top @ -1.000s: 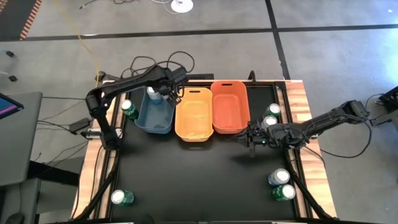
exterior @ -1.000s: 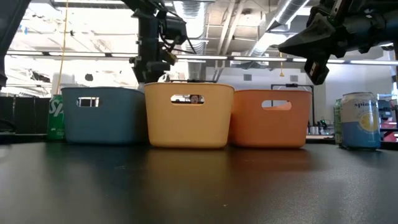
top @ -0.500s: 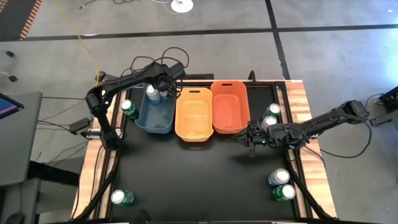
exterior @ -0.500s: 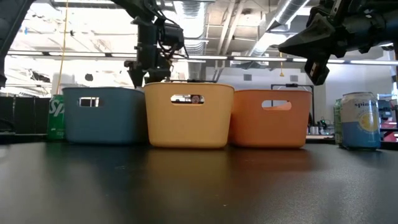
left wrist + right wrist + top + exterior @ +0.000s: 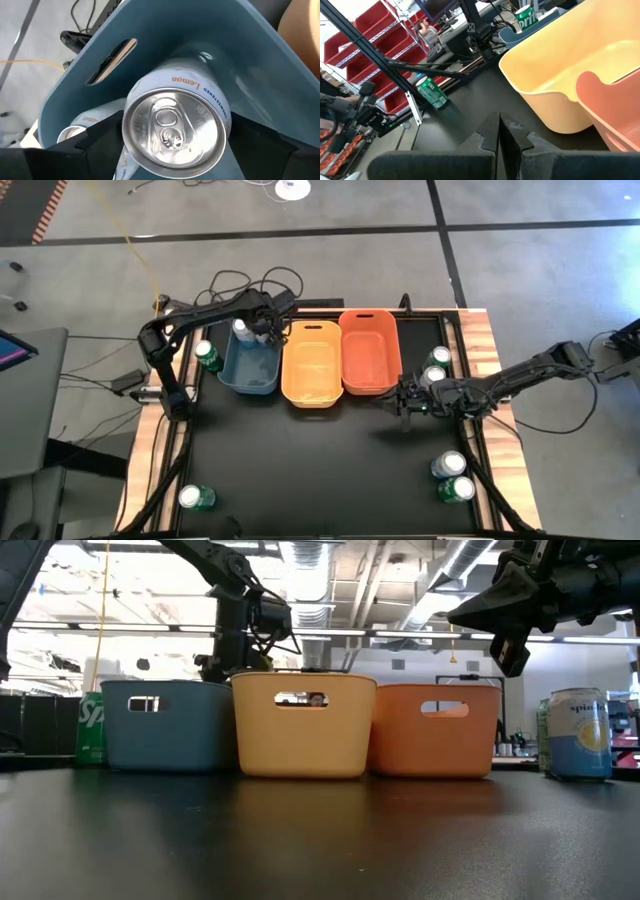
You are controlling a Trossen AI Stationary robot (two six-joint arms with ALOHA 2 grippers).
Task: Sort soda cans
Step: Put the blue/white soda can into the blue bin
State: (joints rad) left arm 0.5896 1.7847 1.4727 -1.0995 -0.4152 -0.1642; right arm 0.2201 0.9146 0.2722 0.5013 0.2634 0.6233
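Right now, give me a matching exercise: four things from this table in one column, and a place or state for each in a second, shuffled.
1. lemon can
2. yellow bin
3. right gripper
4. left gripper

a. shut, holding nothing
b. between the blue bin and the orange bin
c. over the blue bin
d. inside the blue bin, between dark fingers

Pairs: 1-d, 2-b, 3-a, 4-c
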